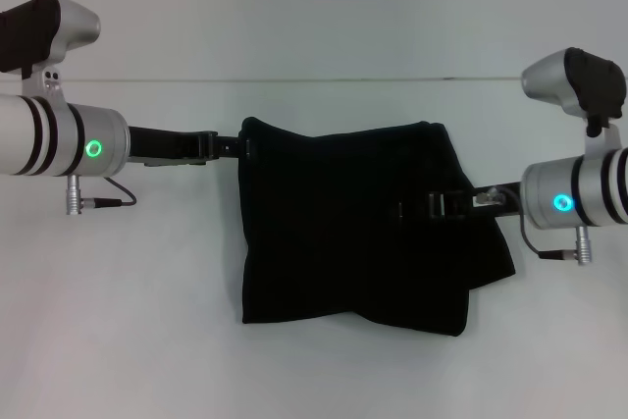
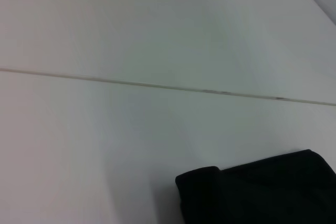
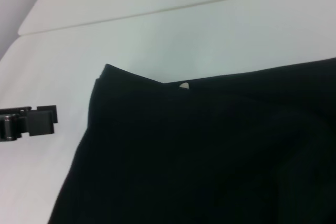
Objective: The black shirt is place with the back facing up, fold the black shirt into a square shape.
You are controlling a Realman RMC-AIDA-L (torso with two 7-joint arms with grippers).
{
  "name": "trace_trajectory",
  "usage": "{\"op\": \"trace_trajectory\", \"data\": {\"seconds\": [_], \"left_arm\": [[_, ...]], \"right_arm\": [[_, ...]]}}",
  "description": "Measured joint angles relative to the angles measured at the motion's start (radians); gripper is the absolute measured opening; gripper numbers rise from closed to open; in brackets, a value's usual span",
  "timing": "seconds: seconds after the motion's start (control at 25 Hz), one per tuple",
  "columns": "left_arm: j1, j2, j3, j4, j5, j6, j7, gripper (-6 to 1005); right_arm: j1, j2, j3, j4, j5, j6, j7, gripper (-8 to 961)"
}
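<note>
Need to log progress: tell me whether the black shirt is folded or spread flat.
Folded. The black shirt lies as a compact, roughly square bundle with a sleeve-like flap sticking out on the right, and doubled layers show at its corner in the right wrist view.

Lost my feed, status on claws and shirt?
Left claw at the black shirt far-left corner. Right claw over its right half. Shirt roughly square, rumpled. Nothing in the way.

Bright, even light washes the white tabletop (image 1: 324, 370), leaving only faint, soft shadows. The black shirt (image 1: 353, 233) reads as a near-featureless dark mass, folds barely visible. Both wrist views look slightly soft.
</note>
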Motion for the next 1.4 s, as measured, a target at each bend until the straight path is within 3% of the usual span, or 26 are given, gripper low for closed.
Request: {"op": "trace_trajectory", "data": {"seconds": [0.28,0.76,0.96,1.4], "left_arm": [[-0.001,0.001,-0.002,0.001,0.000,0.000,0.000,909],[-0.004,0.003,-0.002,0.002,0.000,0.001,0.000,908],[-0.005,0.003,-0.002,0.002,0.000,0.003,0.000,908],[-0.005,0.004,-0.001,0.002,0.000,0.002,0.000,909]], "right_arm": [[0.012,0.014,0.002,-0.007,0.003,-0.012,0.000,493],[0.012,0.017,0.006,-0.008,0.005,-0.007,-0.006,493],[0.004,0.016,0.007,-0.010,0.029,-0.008,-0.045,344],[0.000,0.015,0.010,-0.010,0.045,-0.006,-0.064,114]]}}
